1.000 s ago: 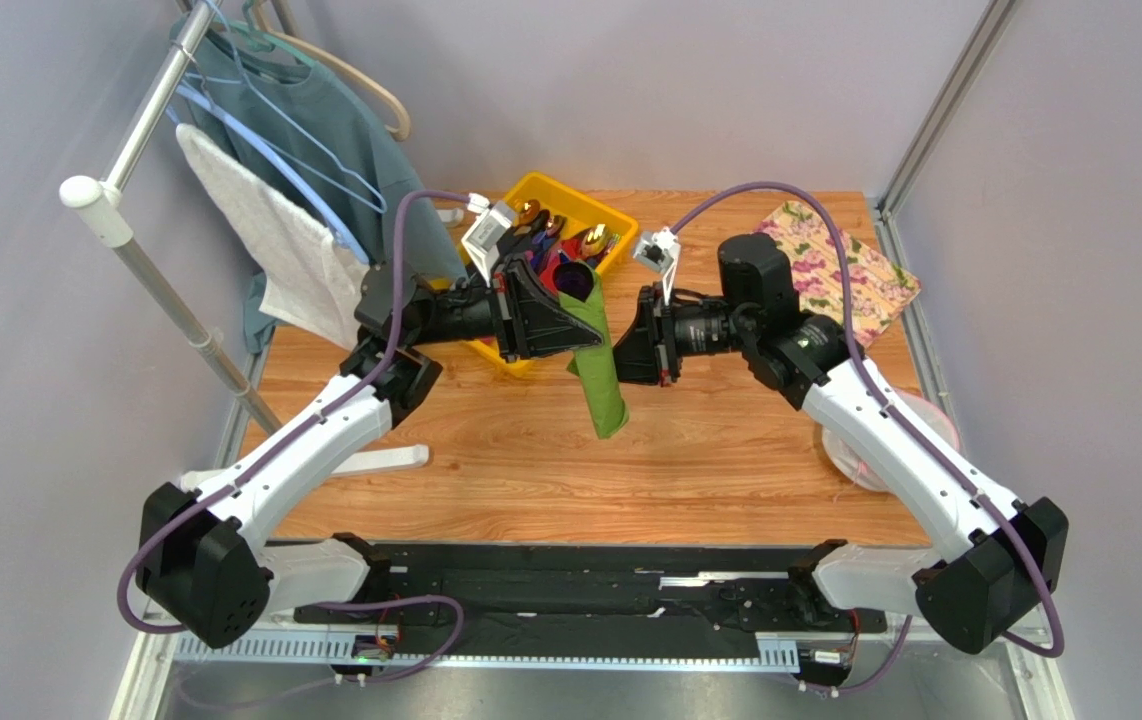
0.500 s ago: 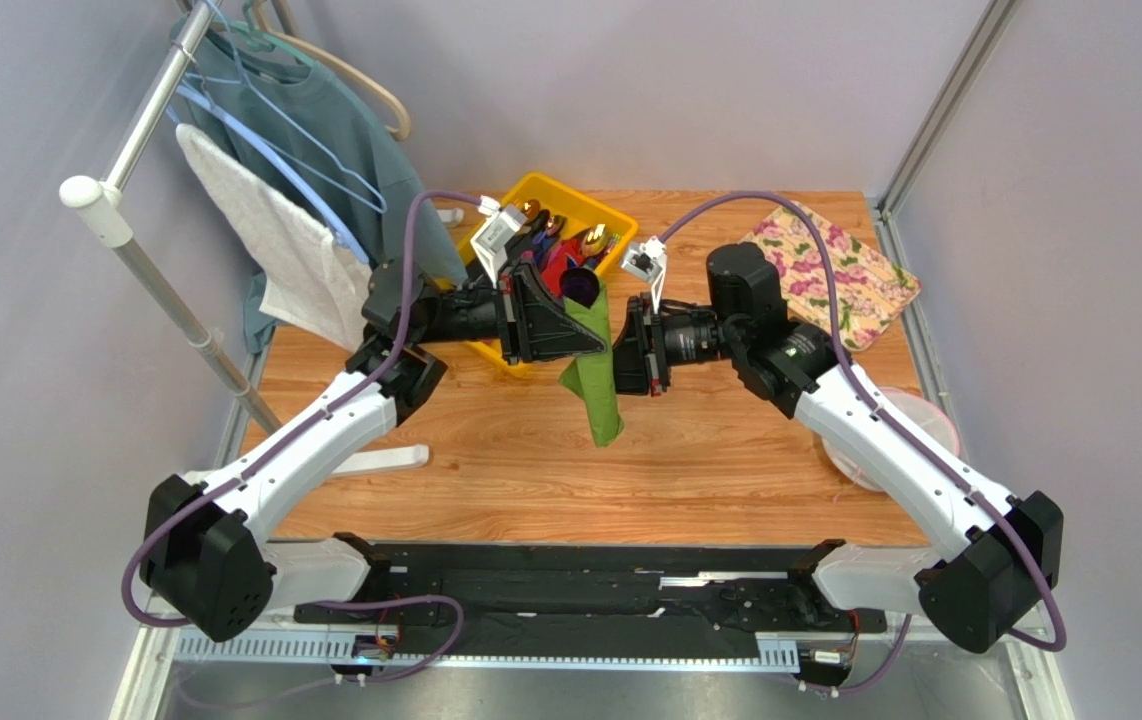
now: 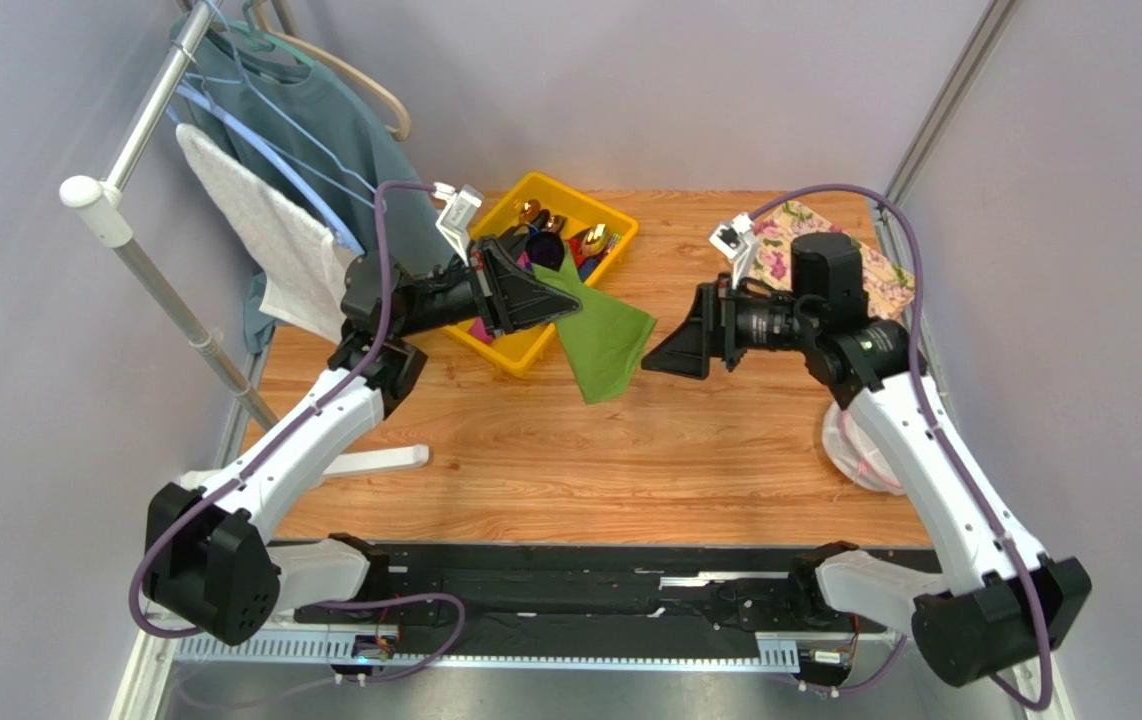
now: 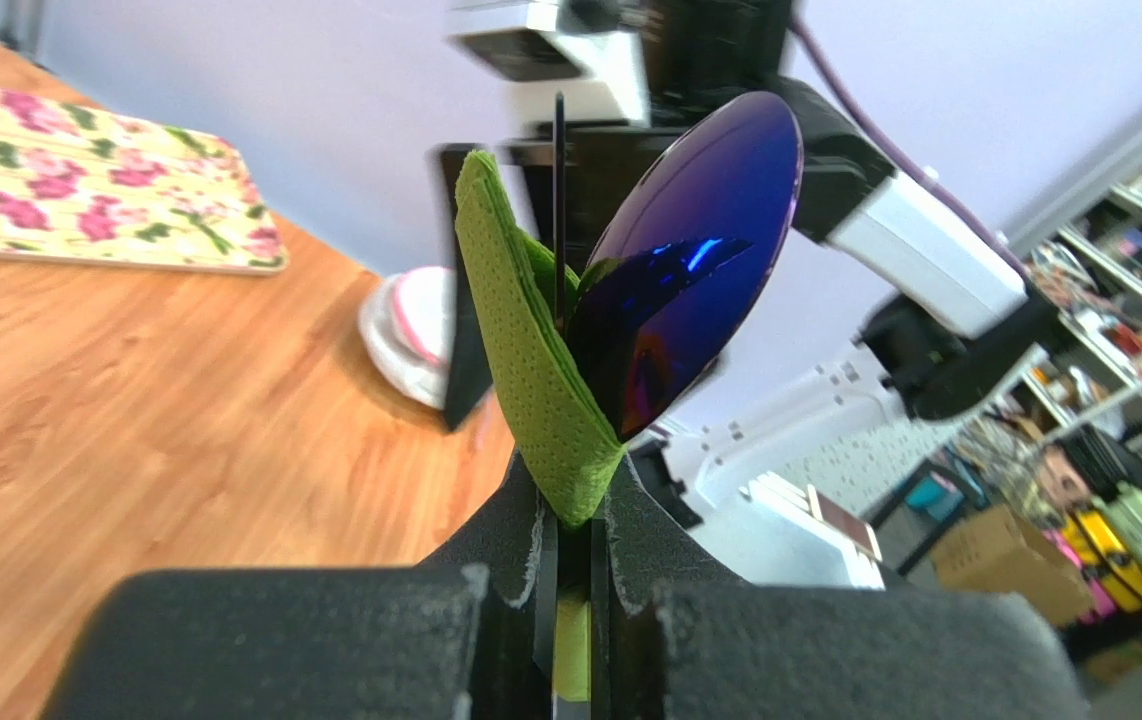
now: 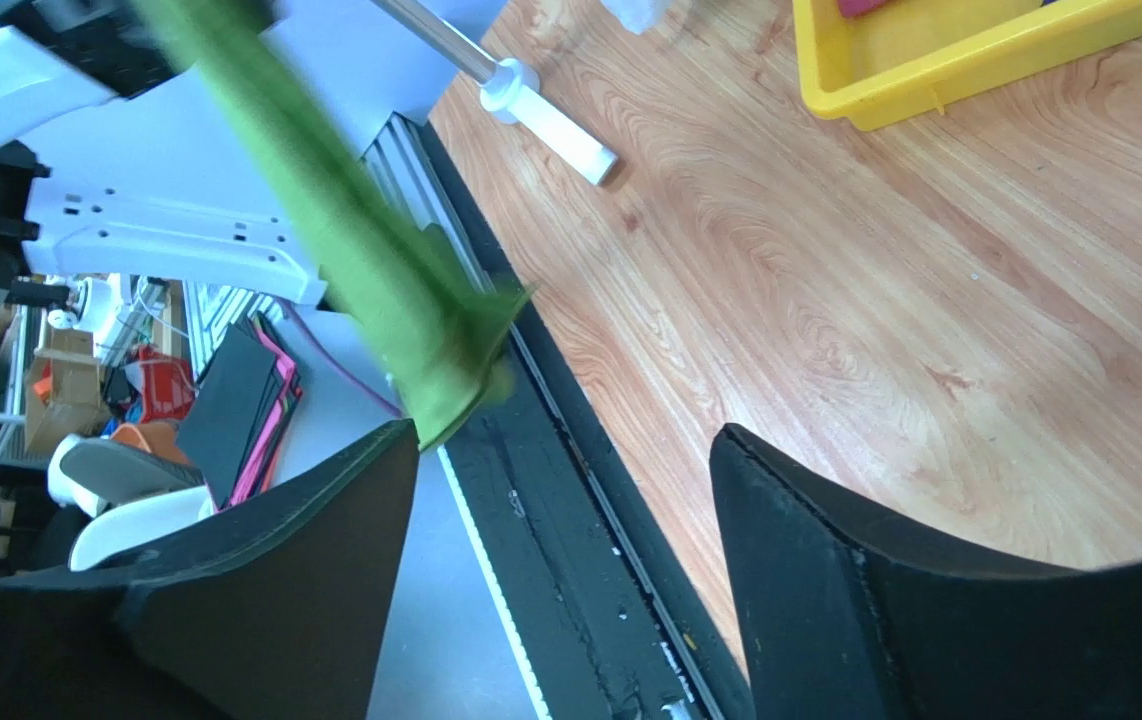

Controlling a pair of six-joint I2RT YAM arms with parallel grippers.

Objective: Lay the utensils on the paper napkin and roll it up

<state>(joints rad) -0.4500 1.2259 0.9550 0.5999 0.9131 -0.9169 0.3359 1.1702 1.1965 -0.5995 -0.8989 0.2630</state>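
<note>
top view: the thin green paper napkin (image 3: 603, 342) hangs over the far middle of the brown wooden table (image 3: 682, 450). the left gripper (image 3: 565, 306) is pinched tight on its top. the right gripper (image 3: 655, 357) is let go, jaws wide, near but not touching.
left wrist view: a spoon with a shiny dark blue head (image 4: 690, 285) sticks up from the fold.
right wrist view: the napkin's tip dangles just past the jaws. it looks light, floppy, easy to tear; best pinch paper and slick spoon together.
</note>
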